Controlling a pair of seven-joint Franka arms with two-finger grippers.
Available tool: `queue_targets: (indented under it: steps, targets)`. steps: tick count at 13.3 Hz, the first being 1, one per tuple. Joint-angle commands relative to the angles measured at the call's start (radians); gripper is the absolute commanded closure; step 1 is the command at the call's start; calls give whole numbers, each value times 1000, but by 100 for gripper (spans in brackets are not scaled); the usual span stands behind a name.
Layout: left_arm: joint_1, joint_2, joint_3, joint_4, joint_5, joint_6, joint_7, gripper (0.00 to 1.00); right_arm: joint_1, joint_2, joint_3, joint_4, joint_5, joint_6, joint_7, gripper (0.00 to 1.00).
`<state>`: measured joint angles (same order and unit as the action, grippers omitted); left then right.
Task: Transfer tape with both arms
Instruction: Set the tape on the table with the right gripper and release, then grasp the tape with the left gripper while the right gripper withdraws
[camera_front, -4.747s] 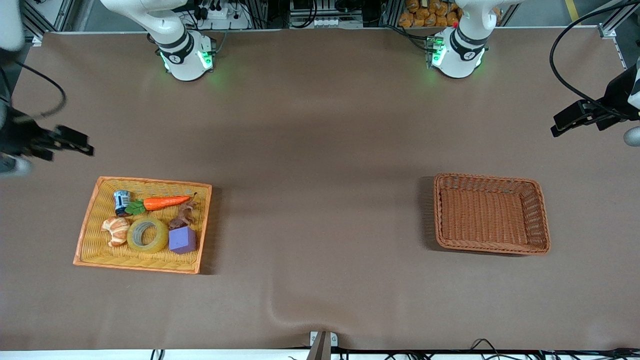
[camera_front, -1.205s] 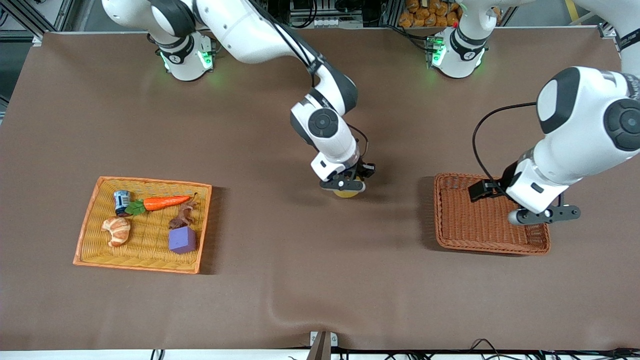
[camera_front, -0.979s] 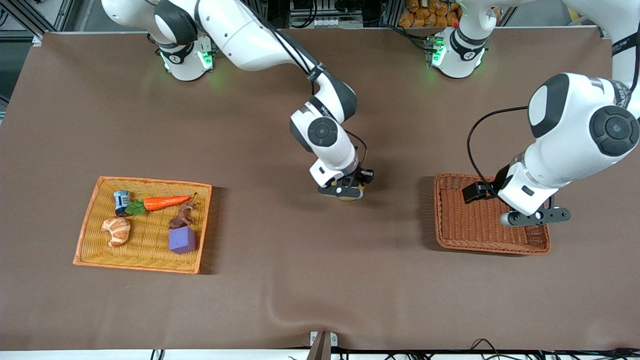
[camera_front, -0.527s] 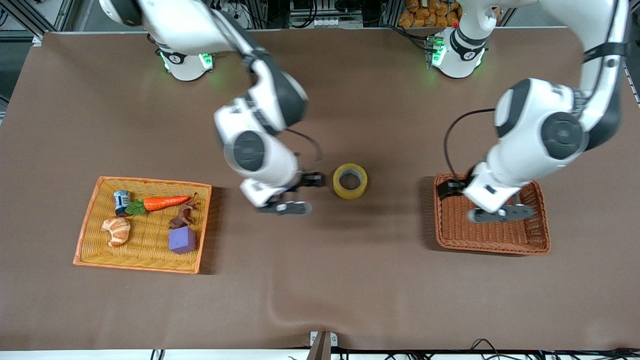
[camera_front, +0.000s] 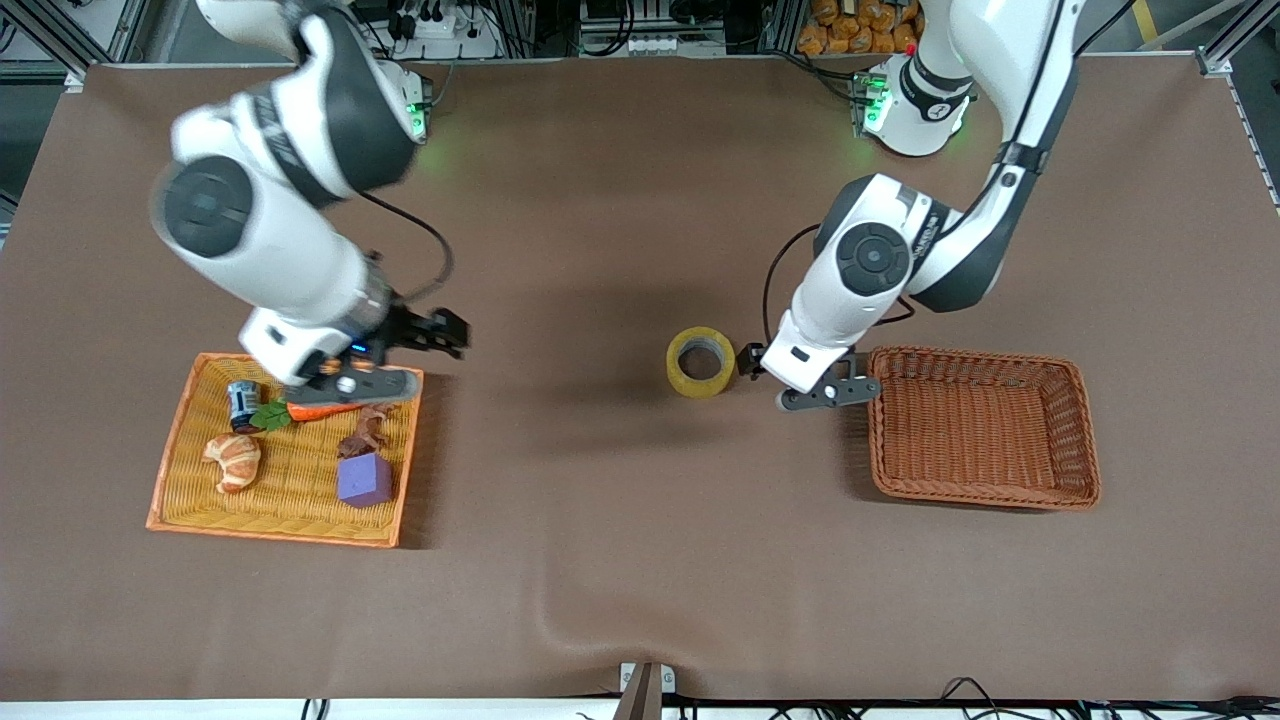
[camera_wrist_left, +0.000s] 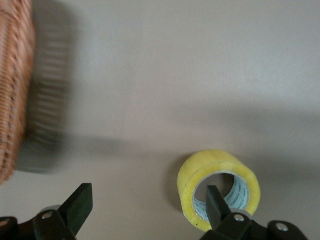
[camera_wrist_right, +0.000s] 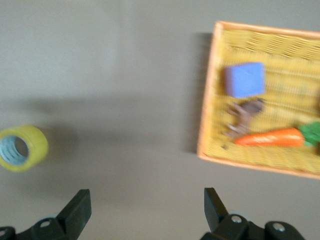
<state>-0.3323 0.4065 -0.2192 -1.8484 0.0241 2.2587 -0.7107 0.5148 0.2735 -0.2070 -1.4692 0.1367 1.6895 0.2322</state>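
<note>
The tape (camera_front: 700, 361), a yellowish roll with a grey core, lies on the table's middle, apart from both baskets. It also shows in the left wrist view (camera_wrist_left: 218, 187) and the right wrist view (camera_wrist_right: 22, 147). My left gripper (camera_front: 815, 388) is open and empty, well above the table between the tape and the brown basket (camera_front: 980, 430). In the left wrist view (camera_wrist_left: 147, 210) one of its fingers (camera_wrist_left: 215, 202) overlaps the tape's hole. My right gripper (camera_front: 350, 383) is open and empty over the yellow tray's (camera_front: 290, 495) edge nearest the bases; it also shows in the right wrist view (camera_wrist_right: 145, 210).
The yellow tray holds a purple cube (camera_front: 364, 480), a carrot (camera_front: 335, 405), a croissant (camera_front: 233, 460), a small can (camera_front: 242, 400) and a brown figure (camera_front: 365, 435). The brown basket holds nothing.
My right gripper set the tape on the table's middle, let go and drew back to the yellow tray. My left gripper moved from over the brown basket to beside the tape.
</note>
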Motion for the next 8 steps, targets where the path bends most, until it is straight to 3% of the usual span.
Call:
queue_targets:
  steps: [1,5,7,8]
  targets:
    - [-54,44,6,-18,23,73,-56,0,-70,-131,14,-77,-32,-33,-36,0]
    - [-115,124,9,-17,23,137,-116,0,-111,-177,11,-34,-136,-137,-53,0]
    - [-122,135,8,-15,28,150,-121,0,-153,-172,11,62,-123,-291,-77,0]
    - [-122,150,7,-14,28,151,-121,0,-194,-180,24,64,-123,-307,-108,0]
